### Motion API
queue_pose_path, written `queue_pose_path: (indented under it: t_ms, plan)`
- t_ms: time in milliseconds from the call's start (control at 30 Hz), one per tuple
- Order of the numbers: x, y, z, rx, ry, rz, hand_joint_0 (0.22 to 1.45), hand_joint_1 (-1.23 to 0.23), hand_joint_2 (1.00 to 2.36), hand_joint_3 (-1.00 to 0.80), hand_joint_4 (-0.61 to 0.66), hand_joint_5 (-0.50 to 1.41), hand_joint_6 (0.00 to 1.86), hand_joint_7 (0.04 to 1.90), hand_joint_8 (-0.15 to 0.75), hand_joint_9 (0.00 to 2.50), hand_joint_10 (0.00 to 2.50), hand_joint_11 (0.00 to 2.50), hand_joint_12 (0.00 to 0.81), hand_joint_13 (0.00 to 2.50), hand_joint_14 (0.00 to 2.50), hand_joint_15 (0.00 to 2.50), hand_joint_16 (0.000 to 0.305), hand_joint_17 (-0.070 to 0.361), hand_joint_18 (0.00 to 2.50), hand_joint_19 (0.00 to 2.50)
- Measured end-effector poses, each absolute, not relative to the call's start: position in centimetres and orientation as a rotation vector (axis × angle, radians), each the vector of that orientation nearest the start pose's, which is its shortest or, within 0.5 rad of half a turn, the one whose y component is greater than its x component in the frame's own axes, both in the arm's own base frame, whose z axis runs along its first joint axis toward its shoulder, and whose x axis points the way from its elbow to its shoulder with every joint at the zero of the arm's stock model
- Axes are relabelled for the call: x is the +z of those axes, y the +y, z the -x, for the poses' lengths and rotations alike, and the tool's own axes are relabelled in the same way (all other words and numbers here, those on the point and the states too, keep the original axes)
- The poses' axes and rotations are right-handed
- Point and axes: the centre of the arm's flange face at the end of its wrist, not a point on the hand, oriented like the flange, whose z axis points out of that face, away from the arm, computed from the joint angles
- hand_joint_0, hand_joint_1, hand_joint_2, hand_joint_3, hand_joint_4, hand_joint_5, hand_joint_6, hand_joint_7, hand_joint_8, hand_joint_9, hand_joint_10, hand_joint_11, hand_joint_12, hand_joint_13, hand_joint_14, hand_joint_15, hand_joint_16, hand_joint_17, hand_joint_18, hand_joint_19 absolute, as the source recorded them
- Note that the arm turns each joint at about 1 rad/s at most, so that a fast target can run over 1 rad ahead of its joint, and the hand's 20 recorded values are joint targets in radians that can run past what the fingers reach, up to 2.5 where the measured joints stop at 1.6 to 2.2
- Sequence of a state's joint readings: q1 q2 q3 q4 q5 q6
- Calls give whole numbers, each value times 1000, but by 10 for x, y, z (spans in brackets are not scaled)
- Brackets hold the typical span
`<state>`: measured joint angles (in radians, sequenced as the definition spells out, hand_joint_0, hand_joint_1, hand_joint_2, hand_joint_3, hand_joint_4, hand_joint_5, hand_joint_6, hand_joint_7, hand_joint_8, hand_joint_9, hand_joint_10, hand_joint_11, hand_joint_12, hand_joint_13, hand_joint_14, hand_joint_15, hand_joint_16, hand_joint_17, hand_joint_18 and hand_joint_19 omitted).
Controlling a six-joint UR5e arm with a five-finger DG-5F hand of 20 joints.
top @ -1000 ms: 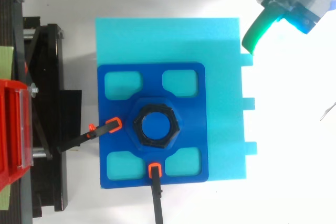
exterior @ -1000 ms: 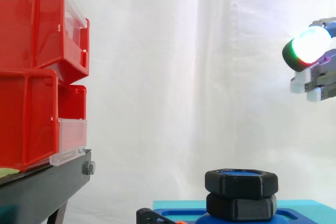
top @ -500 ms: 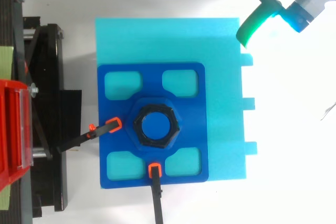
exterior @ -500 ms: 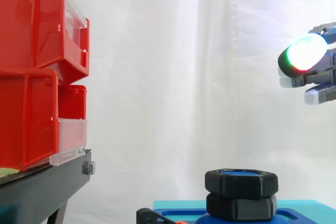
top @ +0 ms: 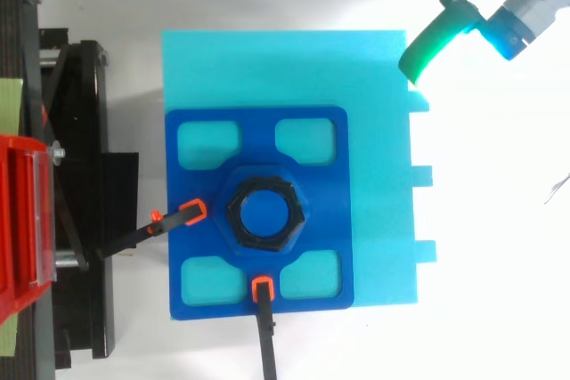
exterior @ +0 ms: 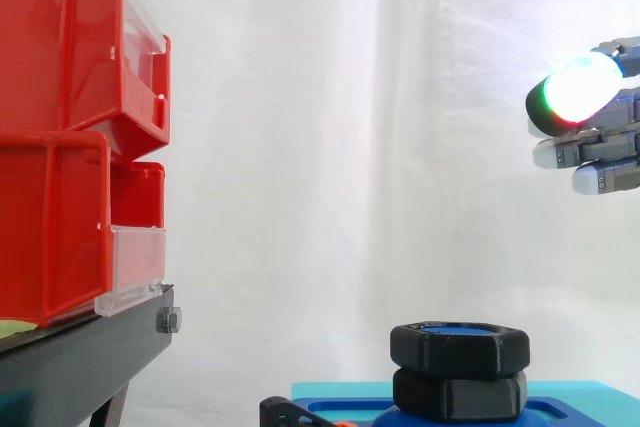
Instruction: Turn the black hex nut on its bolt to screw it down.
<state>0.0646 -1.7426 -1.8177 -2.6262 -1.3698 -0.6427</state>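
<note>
The black hex nut (exterior: 459, 348), seated on the blue bolt (top: 265, 216) mid-plate, is judged rigid, light and slick-sided, best taken across opposite flats, while the hand (exterior: 597, 150) is held high right, fingers outstretched and empty.

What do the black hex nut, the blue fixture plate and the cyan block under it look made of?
Black hex nut: matte, faintly grainy faces, likely printed plastic. Blue fixture plate: smooth, even-coloured, rounded cut-outs, probably plastic. Cyan block: flat dull surface, foam or plastic; the look leaves it open.
</note>
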Motion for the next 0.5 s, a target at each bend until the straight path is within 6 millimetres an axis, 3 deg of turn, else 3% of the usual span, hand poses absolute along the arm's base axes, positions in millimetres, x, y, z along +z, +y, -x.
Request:
queue_pose_path:
  t_ms: [500]
  plan:
    - [332,-118,-546,654,1294,-780,478,-267,1000,-500,-29,-300,501,636,77,0,0,0,288,0,0,0,46,102,0,115]
